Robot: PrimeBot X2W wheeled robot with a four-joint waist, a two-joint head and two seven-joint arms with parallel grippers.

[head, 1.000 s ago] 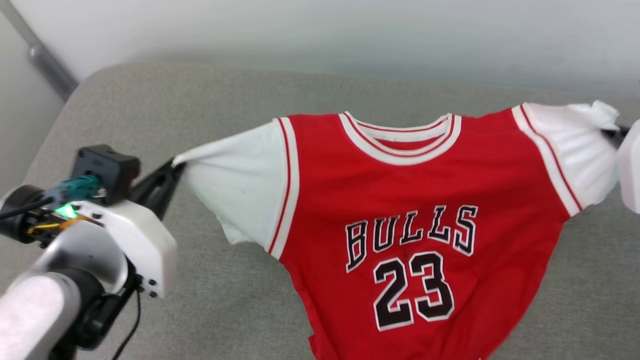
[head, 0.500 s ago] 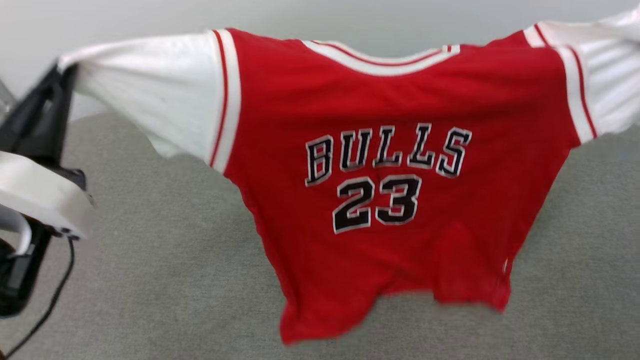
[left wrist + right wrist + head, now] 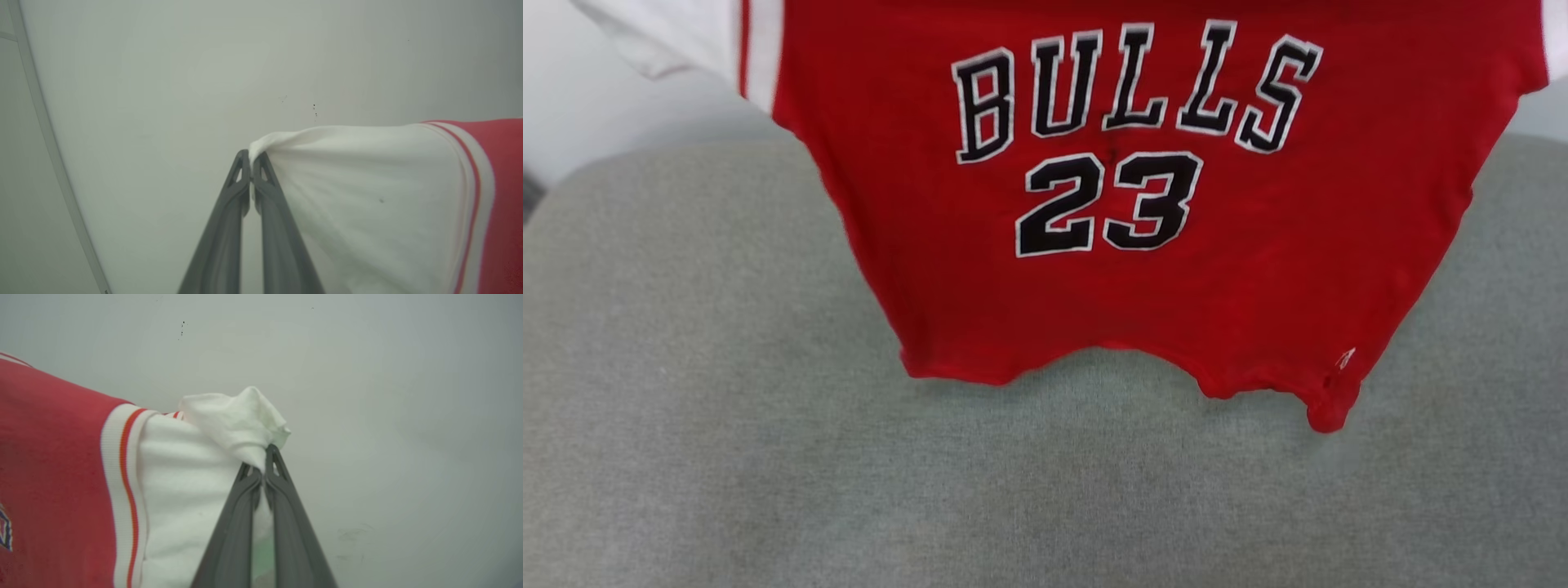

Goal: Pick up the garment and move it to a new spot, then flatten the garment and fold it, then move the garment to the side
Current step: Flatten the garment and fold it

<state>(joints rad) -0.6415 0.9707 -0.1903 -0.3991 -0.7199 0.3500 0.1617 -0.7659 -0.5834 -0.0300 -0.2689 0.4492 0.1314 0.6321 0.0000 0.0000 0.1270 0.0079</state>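
Garment position: the garment [image 3: 1143, 269] hangs spread across the upper half of the head view, chest print towards us. Its hem [image 3: 1045, 363] is clear of the grey fabric surface [image 3: 849, 490] below.
Left fingers: we find the left fingers [image 3: 226, 228] pressed together on the very tip of one white sleeve [image 3: 359, 196], at mid-frame in the left wrist view. Only a thin pinch of cloth sits between the tips.
Right fingers: the right fingers [image 3: 239, 531] are closed on a bunched wad of the other white sleeve [image 3: 184, 486], a fuller bite.
Risk, slip: we judge the left hold the weaker. More sideways tension could pull that sleeve tip free, leaving the garment swinging from the right side alone.
Risk, crease: the hem corner [image 3: 1331, 408] at the lower right of the head view is curled. Set down as it is, it may tuck under and spoil the flattening.
Risk, skew: uneven lowering of the two arms would probably land the garment crooked.
Clearance: a pale wall [image 3: 163, 81] stands behind; we cannot tell how near it is.
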